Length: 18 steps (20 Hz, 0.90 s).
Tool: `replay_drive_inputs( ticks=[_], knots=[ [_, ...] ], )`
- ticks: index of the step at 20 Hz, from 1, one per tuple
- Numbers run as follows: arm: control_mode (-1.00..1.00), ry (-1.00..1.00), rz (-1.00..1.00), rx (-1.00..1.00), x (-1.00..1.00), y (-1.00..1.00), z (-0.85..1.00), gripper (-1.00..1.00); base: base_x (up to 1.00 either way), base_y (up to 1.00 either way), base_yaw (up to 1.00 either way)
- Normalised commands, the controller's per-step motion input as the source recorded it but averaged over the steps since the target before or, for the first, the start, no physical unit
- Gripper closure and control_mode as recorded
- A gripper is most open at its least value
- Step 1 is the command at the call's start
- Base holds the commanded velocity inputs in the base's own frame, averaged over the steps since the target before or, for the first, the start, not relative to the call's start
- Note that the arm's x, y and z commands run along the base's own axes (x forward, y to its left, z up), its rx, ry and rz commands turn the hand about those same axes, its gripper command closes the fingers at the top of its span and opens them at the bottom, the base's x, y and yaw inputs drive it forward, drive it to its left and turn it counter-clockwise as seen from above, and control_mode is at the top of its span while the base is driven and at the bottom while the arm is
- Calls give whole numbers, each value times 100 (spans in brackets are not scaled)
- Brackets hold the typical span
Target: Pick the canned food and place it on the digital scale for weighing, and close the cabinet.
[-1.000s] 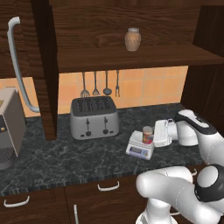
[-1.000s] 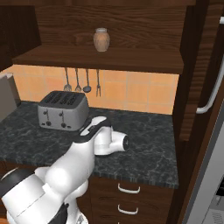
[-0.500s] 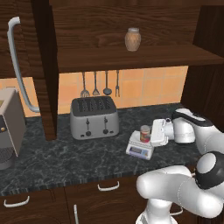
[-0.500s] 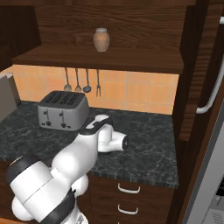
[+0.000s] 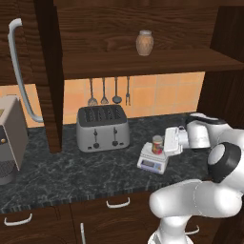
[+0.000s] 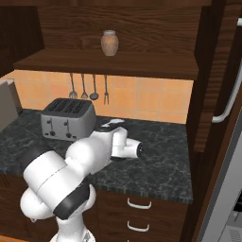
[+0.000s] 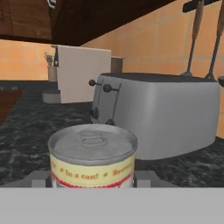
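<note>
Claw (image 5: 164,141) at the end of the white arm sits level with the canned food (image 5: 157,144), right beside it on the side away from the toaster (image 5: 103,127); whether its fingers are spread or pinching the tin cannot be told from these views. The canned food (red body, silvery top, yellow label band) stands upright on the platform of the digital scale (image 5: 151,162), which rests on the dark marbled counter (image 5: 71,176) just in front of and to the right of the toaster as the left base view shows it. From the hand view, the can (image 7: 92,155) fills the near foreground with the toaster (image 7: 159,116) close behind it and hanging utensils (image 7: 194,30) against the orange tiled wall above. A brown ceramic jar (image 5: 145,43) stands on the wooden shelf (image 5: 143,62) above the toaster. The cabinet door (image 5: 28,71), with its long silver bar handle (image 5: 21,71), stands open to the left of the toaster. A boxy appliance (image 5: 10,138) sits on the counter further left of the toaster.
</note>
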Motion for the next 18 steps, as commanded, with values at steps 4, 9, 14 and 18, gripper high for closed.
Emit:
replay_drive_inputs(
  ticks=[4,9,14,18],
  knots=[
    [-100,-6,2,0,15,0,-26,100,0,0,0],
    [-100,-7,0,0,7,0,-26,-100,0,0,0],
    [-100,-3,0,0,-2,0,-3,-100,0,0,0],
    [-100,-2,0,0,-27,0,4,-100,0,0,0]
  ],
)
